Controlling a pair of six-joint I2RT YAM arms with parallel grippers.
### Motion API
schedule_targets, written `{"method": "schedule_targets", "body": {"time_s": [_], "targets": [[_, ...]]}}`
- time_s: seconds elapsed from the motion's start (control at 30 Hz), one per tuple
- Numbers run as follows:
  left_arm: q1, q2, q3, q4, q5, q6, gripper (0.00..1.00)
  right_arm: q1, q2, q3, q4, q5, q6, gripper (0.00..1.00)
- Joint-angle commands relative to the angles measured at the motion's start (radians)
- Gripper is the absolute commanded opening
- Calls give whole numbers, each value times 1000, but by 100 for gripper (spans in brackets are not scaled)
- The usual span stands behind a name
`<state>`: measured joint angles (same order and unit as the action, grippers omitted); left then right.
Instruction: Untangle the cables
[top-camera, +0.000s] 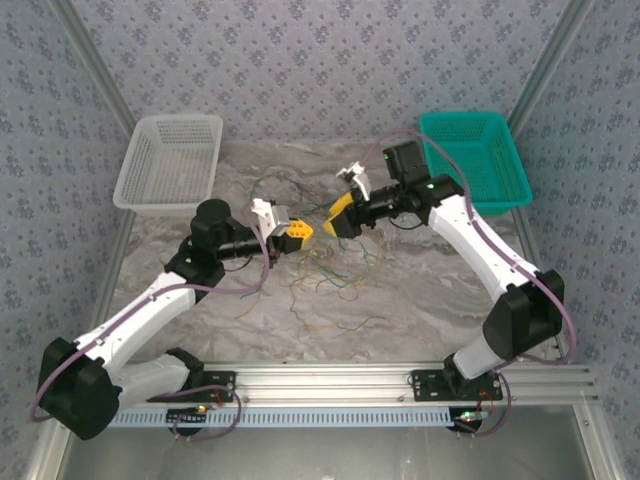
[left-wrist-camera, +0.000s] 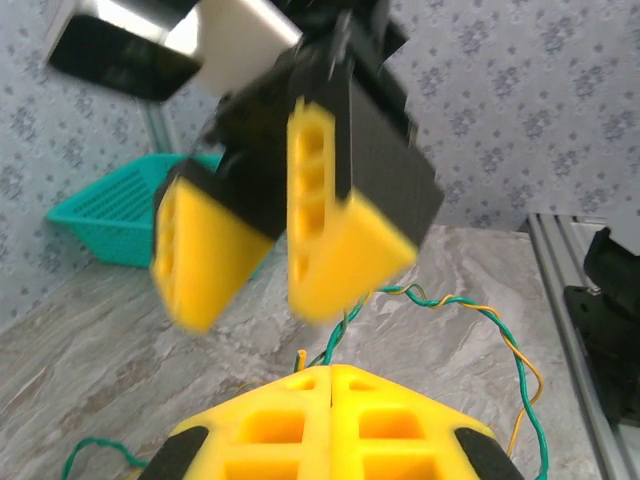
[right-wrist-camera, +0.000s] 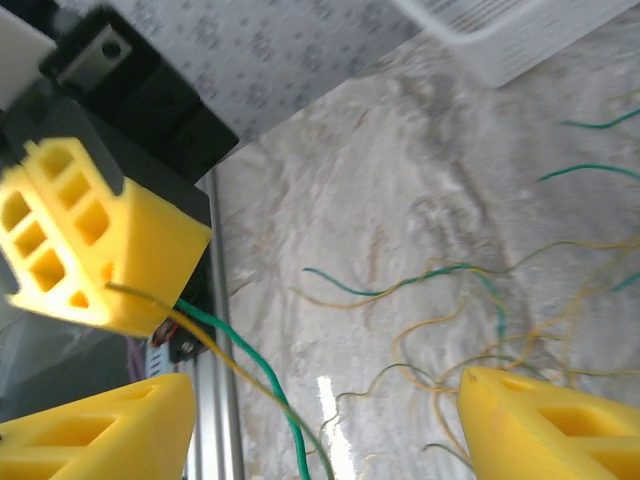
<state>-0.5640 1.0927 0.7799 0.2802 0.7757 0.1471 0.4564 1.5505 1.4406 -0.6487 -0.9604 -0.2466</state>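
Marble table (top-camera: 430, 300), left arm (top-camera: 150, 310) and right arm (top-camera: 480, 250) both reaching in toward the middle. White basket (top-camera: 160, 203) at the far left corner, teal basket (top-camera: 480, 155) at the far right corner. Left gripper (top-camera: 300, 232) and right gripper (top-camera: 338, 215) face each other tip to tip just far of table centre, close but apart. Left gripper's yellow fingers (left-wrist-camera: 270, 425) are pressed together, clamped on the cables (top-camera: 335, 270): a green strand and a yellow strand come out of its tip and trail down. Right gripper's fingers (right-wrist-camera: 540, 420) stand wide apart, nothing between them, hanging above the strands. The rest of the cables lie as a loose green and tan tangle on the marble at centre, just near of both grippers, with stray loops spreading toward the near edge and one loop to the far side. Both baskets sit well apart from the tangle.
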Motion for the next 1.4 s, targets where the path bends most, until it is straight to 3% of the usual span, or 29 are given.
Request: {"method": "schedule_targets", "body": {"time_s": [0.0, 0.1, 0.13, 0.27, 0.4, 0.5, 0.6, 0.8, 1.03, 1.37], "targets": [[-15, -13, 48, 13, 44, 17, 0, 31, 43, 65, -78, -82, -83, 72], [-21, -15, 47, 20, 43, 14, 0, 40, 91, 95, -112, -142, -119, 70], [-22, -14, 43, 22, 42, 13, 0, 40, 103, 99, -109, -147, -117, 65], [-23, -14, 27, 33, 17, 5, 0, 44, 132, 124, -126, -163, -120, 25], [-23, -22, 9, 56, -6, -2, 0, 41, 131, 124, -117, -129, -105, 1], [-21, -24, 4, 51, -41, -3, 0, 29, 114, 106, -60, -69, -43, 0], [0, -30, -24, 83, -101, -24, 0, 10, 66, 64, 42, 116, 76, 0], [126, -83, -132, 302, -145, -214, 0, -107, -35, -6, 213, 319, 305, 0], [158, -163, -125, 184, -350, -180, 0, -247, -185, -116, 337, 450, 478, 0], [186, -257, -72, 95, -604, -148, 0, -380, -369, -125, 321, 592, 562, 0]]}}
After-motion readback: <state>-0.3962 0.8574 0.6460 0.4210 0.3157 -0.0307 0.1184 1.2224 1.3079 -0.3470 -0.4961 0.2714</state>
